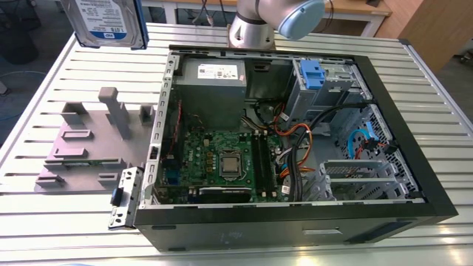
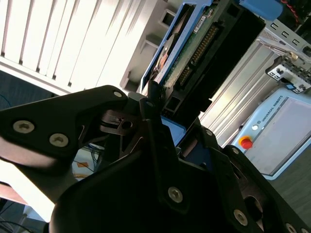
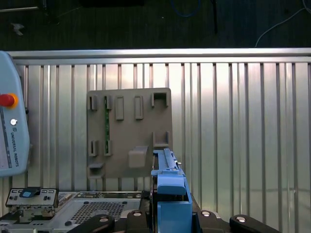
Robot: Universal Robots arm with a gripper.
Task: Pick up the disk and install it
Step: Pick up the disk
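- Disk (image 1: 103, 22) up in the air, at the top of the exterior view's left, above the far corner of the slat table (image 1: 44, 233).
- Blue-and-white label side turned to that camera.
- Gripper (image 2: 155, 104) holding it: in second wrist view, black fingers (image 2: 151, 131) squeezed tight on the disk's thin edge, plug pins showing just past them.
- In first wrist view, disk seen edge-on, blue rail (image 3: 171, 194) standing up btwn the black finger parts.
- Grey holder plate (image 3: 129, 131) w/ slots lying flat on the table under the disk.
- Open PC case (image 1: 414, 183) on the table, just beside the holder plate, on the exterior view's right.
- Disk outside the case, not put in yet.
- Inside the case: green board (image 1: 221, 160) on the floor, grey box (image 1: 214, 83) at the back, blue bracket (image 1: 312, 75) at the back corner, lots of wires.
- Arm (image 1: 258, 25) standing behind the case.
- Box w/ red button (image 3: 7, 100) near the table edge.
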